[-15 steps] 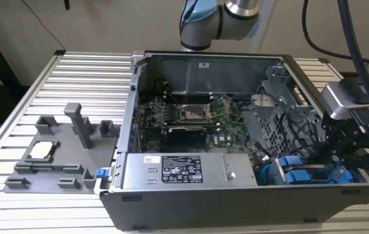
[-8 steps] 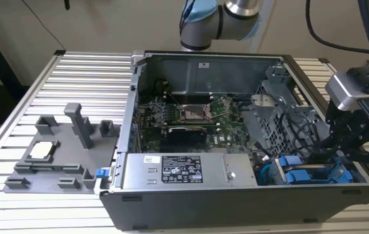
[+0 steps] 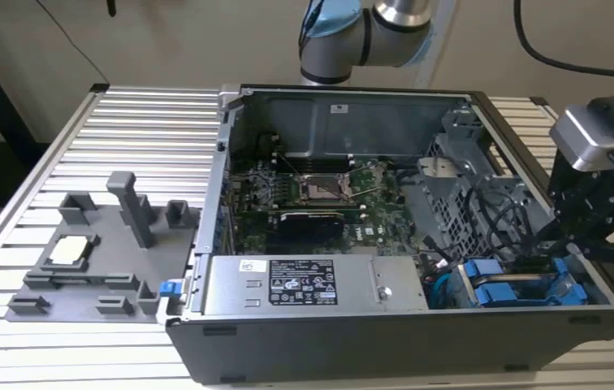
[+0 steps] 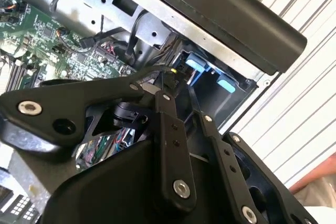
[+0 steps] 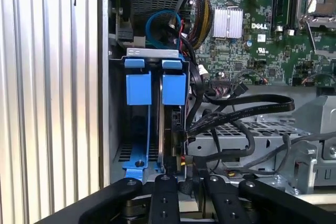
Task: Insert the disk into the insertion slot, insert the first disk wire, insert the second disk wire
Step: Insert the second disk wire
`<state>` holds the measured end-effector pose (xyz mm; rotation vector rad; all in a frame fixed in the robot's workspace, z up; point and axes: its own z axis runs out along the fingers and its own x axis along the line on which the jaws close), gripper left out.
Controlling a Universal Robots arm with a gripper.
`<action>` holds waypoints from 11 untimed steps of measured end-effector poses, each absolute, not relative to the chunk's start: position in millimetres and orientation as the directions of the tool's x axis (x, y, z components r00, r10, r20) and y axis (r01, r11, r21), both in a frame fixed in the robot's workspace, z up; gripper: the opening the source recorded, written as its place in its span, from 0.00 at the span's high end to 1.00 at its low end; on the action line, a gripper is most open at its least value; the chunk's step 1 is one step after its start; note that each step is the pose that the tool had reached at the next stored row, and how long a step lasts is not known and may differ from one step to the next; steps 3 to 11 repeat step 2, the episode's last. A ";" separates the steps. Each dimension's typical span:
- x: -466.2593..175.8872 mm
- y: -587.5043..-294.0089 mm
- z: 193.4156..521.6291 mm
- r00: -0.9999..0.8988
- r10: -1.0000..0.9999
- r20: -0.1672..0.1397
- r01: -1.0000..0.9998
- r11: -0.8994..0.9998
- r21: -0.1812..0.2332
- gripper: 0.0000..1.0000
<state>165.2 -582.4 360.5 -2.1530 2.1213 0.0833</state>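
The disk (image 5: pixel 169 124) stands on edge in its blue frame (image 5: pixel 173 88) inside the insertion slot (image 5: pixel 152 52), a grey metal cage at the case's corner. In the exterior view it sits at the lower right (image 3: pixel 508 291). A black flat wire's plug (image 5: pixel 178 136) sits against the disk's edge. Just beside that plug, my gripper (image 5: pixel 186 179) is shut on another black wire connector with a yellow spot (image 5: pixel 182 164). In the second wrist view the gripper (image 4: pixel 170 74) narrows to that yellow-tipped connector before the blue frame (image 4: pixel 202 69). My gripper (image 3: pixel 551 253) hangs over the cage in the exterior view.
A second blue frame (image 5: pixel 138 87) stands beside the disk. Black cables (image 5: pixel 247 109) loop over the perforated cage. The silver power supply (image 3: pixel 307 284), the motherboard (image 3: pixel 318 191) and a grey fixture plate (image 3: pixel 90 260) lie to the exterior view's left. A person's arm (image 4: pixel 315 187) is by the case.
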 end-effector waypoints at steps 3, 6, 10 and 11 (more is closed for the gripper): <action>165.2 -582.4 360.5 0.017 -0.992 -0.122 -0.999 -0.012 -0.045 0.73; 165.2 -582.4 360.5 0.017 -0.992 -0.122 -0.999 -0.012 -0.045 0.73; 165.2 -582.4 360.5 0.017 -0.992 -0.122 -0.999 -0.012 -0.045 0.73; 165.2 -582.4 360.5 0.017 -0.992 -0.122 -0.999 -0.012 -0.045 0.73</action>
